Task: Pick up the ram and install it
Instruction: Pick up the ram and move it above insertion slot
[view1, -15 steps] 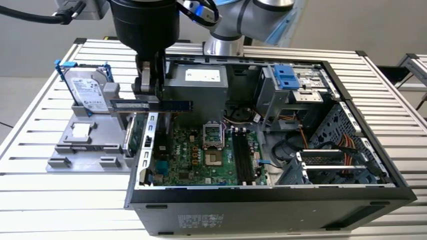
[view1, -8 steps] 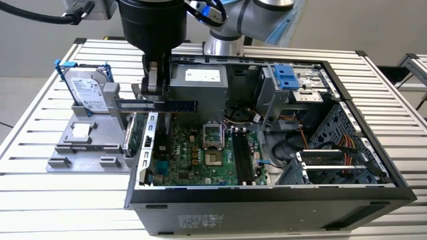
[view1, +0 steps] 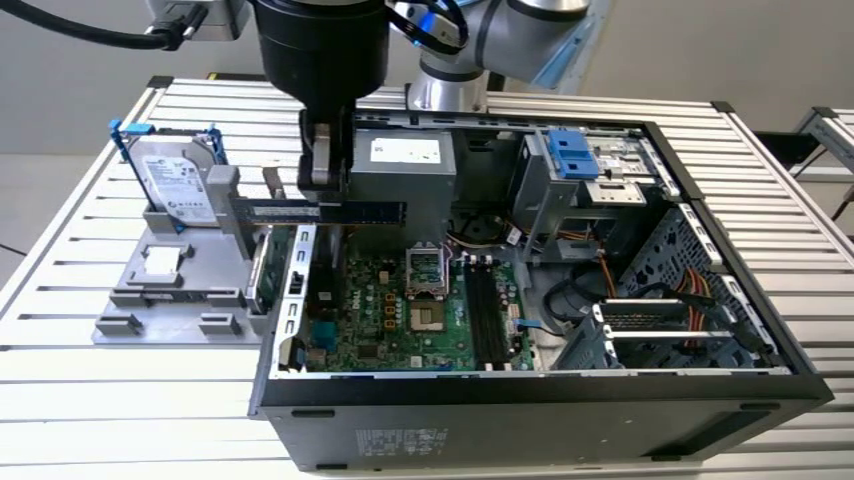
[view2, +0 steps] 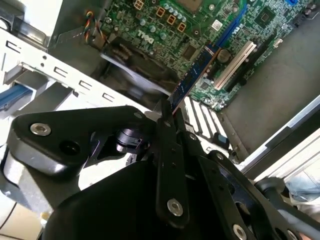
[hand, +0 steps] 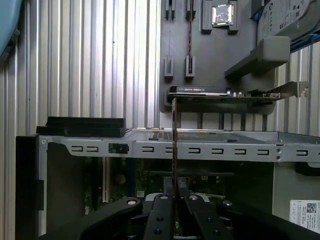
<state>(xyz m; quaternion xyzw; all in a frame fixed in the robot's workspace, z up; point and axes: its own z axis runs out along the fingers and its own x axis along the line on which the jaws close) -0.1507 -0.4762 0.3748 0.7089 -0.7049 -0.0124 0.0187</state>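
While aloft, ram (view1: 367, 211) broadside in exterior view.

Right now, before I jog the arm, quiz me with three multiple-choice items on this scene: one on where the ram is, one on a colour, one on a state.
1. Where is the ram?
A. Seated in a slot.
B. Held in the hand, above the wall of the case on the exterior view's left.
C. Lying flat on the grey fixture.

2. What colour is the frame round the hard drive?
A. Red.
B. Yellow.
C. Blue.

3. How is the case?
A. Open, with the motherboard exposed.
B. Shut by a side panel.
C. Turned upside down.

Answers:
1 B: both wrist views show the stick clamped in the hand, off any surface.
2 C: blue edges show round the drive.
3 A: the board and cables are in plain sight.
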